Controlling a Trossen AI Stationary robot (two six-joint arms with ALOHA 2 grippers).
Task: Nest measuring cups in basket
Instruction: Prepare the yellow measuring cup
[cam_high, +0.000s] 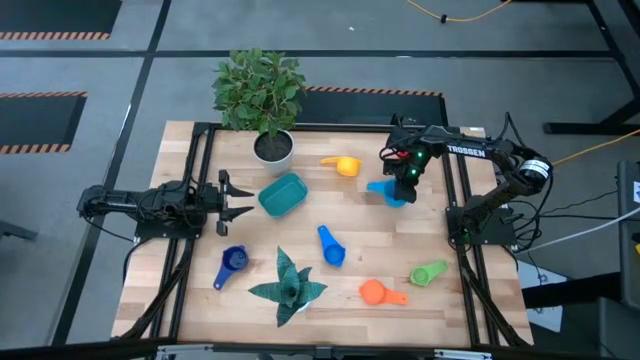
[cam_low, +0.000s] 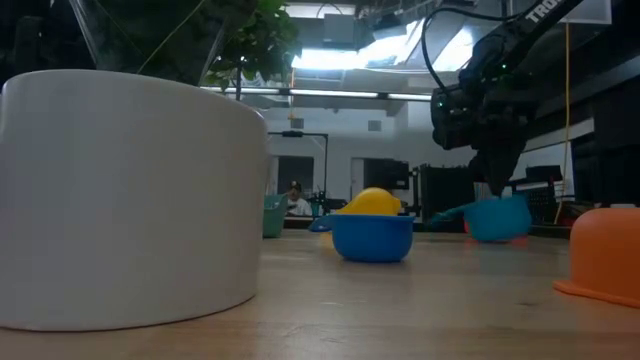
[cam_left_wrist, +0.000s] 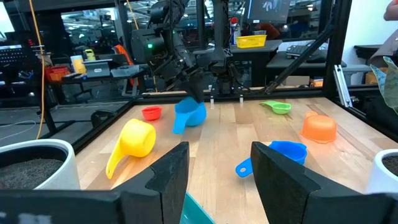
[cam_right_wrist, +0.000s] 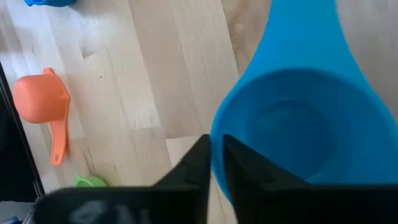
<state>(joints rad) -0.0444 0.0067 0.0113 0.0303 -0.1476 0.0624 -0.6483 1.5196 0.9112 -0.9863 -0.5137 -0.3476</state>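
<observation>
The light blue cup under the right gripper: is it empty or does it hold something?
Empty. The right wrist view looks into the light blue cup and shows only its bare blue floor; the right gripper is shut on its rim.

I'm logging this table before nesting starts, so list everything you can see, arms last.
basket: one, teal, beside left gripper
yellow cup: one, yellow, near potted plant
light blue cup: one, light blue, held
red cup: one, red, beside light blue cup
blue cup: one, blue, mid-table
dark blue cup: one, dark blue, beside succulent
orange cup: one, orange, near green cup
green cup: one, green, right side
potted plant: one, white pot, table edge
succulent: one, green, opposite edge
left gripper: open, empty
right gripper: shut on light blue cup's rim
</observation>
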